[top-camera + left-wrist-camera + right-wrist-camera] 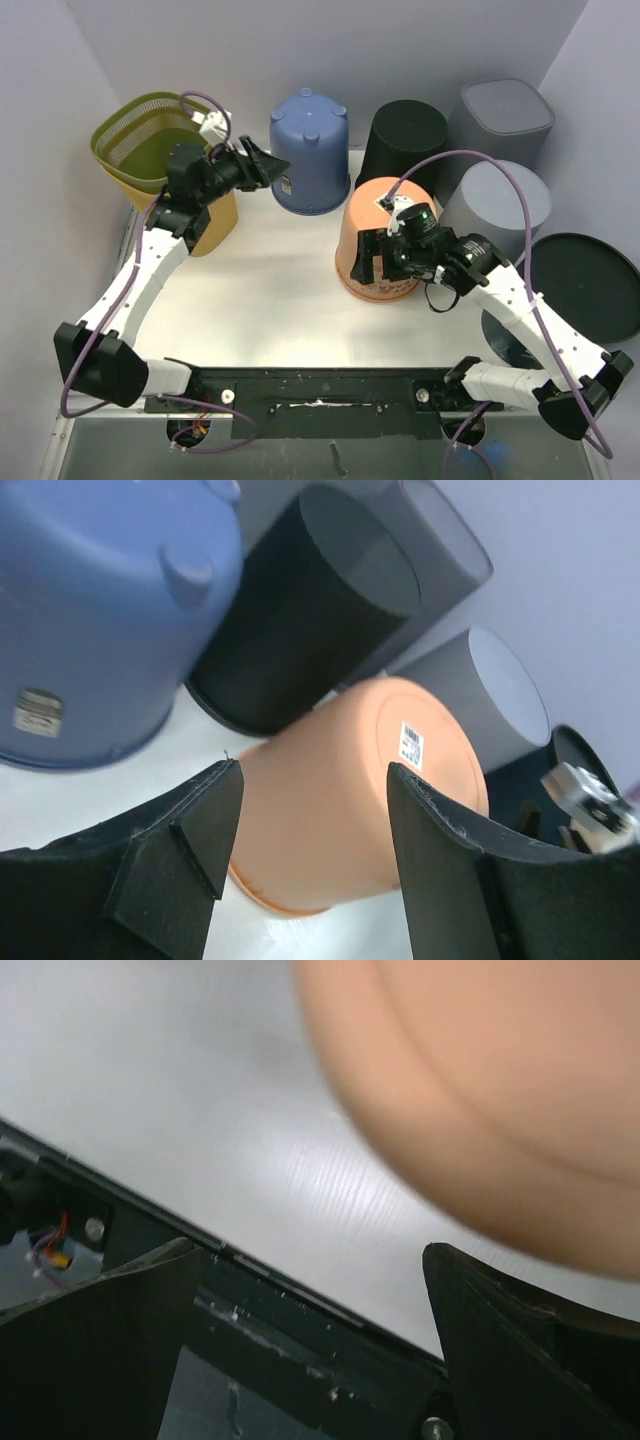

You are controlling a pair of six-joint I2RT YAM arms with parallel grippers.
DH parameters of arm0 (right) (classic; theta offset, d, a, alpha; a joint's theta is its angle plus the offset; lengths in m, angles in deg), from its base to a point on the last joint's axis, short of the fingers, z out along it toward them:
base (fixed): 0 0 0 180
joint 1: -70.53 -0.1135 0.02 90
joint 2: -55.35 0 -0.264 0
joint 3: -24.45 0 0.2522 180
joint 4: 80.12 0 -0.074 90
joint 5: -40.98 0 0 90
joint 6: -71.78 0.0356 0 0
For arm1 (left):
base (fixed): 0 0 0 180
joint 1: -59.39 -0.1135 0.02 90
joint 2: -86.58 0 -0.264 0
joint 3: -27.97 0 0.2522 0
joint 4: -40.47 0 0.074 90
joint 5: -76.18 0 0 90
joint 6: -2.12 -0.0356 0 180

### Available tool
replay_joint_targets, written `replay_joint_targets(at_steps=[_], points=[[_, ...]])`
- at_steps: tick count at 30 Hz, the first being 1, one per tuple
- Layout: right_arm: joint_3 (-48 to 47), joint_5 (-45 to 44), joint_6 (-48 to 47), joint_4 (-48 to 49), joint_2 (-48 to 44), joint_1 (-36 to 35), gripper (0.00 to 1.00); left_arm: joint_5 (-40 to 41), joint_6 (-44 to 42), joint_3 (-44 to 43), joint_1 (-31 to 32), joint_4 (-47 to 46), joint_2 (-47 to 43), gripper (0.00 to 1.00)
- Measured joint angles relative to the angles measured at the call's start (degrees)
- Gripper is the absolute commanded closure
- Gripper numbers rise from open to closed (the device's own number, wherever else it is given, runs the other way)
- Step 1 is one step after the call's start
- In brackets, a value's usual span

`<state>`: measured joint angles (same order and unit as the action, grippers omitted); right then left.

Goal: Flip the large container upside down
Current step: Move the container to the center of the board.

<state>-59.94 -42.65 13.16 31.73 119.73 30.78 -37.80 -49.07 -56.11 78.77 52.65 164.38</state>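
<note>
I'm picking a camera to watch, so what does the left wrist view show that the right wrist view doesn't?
Only the left wrist view shows the blue container, the black container and the barcode label on the orange container. Only the right wrist view shows the black rail at the table's near edge. Both show the orange container's side and the white table.
</note>
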Motion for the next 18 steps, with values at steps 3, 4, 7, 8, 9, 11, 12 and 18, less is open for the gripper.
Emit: replay_joint_targets(at_steps=[3, 4, 7, 8, 9, 11, 12, 18], points=[[2.3, -4.3, 1.7, 4.4, 1.3, 3.9, 0.02, 1.0, -2.4, -3.8, -2.5, 4.5, -2.3, 0.41], [3.1, -5.2, 2.3, 6.1, 1.9, 6.5, 0.02, 1.4, -3.4, -5.3, -3.2, 6.2, -2.9, 0.41], [4.0, -7.9, 2.8, 11.3, 4.3, 12.1, 0.02, 2.3, -5.3, -7.9, -4.7, 9.0, -4.1, 0.41], [4.0, -8.8, 2.9, 13.1, 5.4, 13.3, 0.02, 2.5, -5.8, -8.4, -5.1, 9.7, -4.5, 0.41], [4.0, -9.8, 2.7, 15.3, 6.8, 14.5, 0.02, 2.7, -6.2, -8.7, -5.4, 10.2, -4.7, 0.41], [2.9, -10.8, 2.3, 17.7, 10.2, 15.9, 0.02, 2.9, -6.8, -9.2, -6.0, 11.7, -5.0, 0.41], [2.0, -11.1, 2.2, 18.6, 12.2, 16.2, 0.02, 3.0, -7.1, -9.4, -6.1, 12.5, -4.9, 0.41], [-1.1, -10.3, 2.1, 20.0, 15.8, 15.8, 0.02, 4.1, -9.5, -11.5, -6.5, 17.4, -4.9, 0.41]])
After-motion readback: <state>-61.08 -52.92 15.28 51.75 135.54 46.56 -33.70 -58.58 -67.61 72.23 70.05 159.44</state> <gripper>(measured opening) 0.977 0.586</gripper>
